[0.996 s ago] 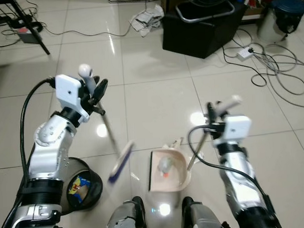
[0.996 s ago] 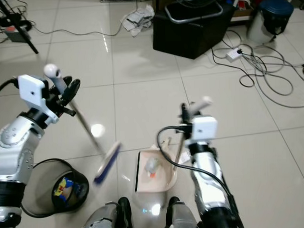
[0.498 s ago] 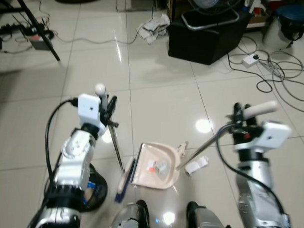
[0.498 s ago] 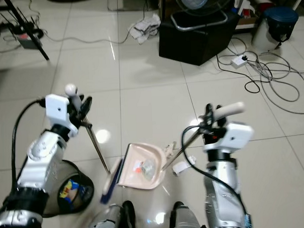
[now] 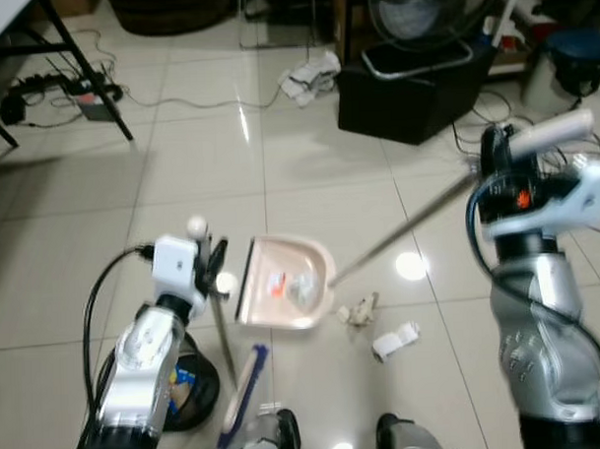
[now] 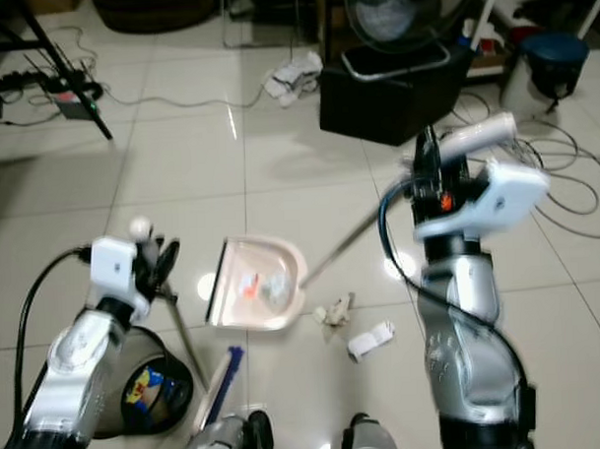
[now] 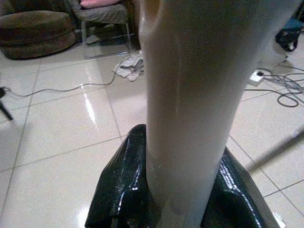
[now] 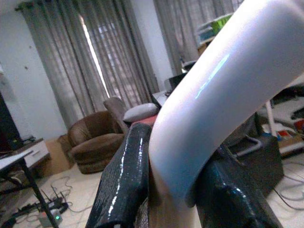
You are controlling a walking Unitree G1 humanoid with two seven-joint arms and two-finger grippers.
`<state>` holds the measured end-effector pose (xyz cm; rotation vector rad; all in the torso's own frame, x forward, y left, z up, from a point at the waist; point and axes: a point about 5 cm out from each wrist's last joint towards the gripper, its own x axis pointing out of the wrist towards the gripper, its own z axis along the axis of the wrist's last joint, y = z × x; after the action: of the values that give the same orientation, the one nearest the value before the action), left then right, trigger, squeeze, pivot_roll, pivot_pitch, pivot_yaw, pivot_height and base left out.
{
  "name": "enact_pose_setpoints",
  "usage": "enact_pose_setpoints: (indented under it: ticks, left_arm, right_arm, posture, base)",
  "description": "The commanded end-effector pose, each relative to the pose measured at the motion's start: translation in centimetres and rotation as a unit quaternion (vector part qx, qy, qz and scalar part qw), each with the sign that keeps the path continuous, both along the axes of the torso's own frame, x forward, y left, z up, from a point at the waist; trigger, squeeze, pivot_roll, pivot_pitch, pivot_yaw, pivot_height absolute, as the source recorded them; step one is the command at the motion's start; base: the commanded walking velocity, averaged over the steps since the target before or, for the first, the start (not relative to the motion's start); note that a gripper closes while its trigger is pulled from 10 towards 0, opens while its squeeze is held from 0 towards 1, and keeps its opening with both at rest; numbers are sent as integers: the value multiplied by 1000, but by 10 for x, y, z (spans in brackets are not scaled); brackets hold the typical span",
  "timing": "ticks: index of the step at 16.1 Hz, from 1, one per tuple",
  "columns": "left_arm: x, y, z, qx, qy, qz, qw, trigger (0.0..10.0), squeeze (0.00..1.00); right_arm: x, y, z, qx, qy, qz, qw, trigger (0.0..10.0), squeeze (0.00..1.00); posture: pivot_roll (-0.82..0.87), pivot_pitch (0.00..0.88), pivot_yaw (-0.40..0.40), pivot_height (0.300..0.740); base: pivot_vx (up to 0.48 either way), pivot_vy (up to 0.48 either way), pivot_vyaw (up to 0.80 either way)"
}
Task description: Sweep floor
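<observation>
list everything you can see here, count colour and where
dustpan: 1, cream, above tile floor centre, litter inside
broom: 1, blue bristles, thin handle, by robot's feet
paper scraps: 2, white, floor beside dustpan
trash bin: 1, black, low on robot's left
black box: 1, far floor
fan: 1, behind box
cables: several, far right floor
left gripper: shut on broom handle
right gripper: shut on dustpan handle

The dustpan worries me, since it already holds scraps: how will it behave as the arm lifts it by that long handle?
The dustpan looks like thin plastic, so probably light. Held far out on its long handle by the right gripper, it may wobble or tilt. The scraps inside lie loose and could slide out over the open edge if it tips.
</observation>
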<state>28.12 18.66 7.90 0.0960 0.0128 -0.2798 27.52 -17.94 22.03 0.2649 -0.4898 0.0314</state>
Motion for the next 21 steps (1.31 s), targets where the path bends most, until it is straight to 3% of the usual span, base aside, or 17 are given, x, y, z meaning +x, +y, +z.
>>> enact_pose_setpoints:
  ticks: [1,4,10,21]
  left_arm:
    - [-6,2,-7,10,20,0,1000,10000,0]
    - [-18,0,-10,13,25,0,1000,10000,0]
    - [-33,2,-5,17,24,9,1000,10000,0]
    - [-27,-5,18,32,1,31,999,10000,0]
  right_arm:
    - [-2,5,19,10,-24,16,1000,10000,0]
    - [3,16,35,8,-25,59,998,10000,0]
    - [6,25,42,-2,-2,80,997,10000,0]
    - [16,23,39,3,6,25,1000,10000,0]
  posture:
    - [-6,96,93,740]
    - [-3,83,88,740]
    - [0,66,75,740]
    - [17,72,72,740]
  base:
    - [0,0,800]
    - [0,0,800]
    - [0,0,800]
    - [0,0,800]
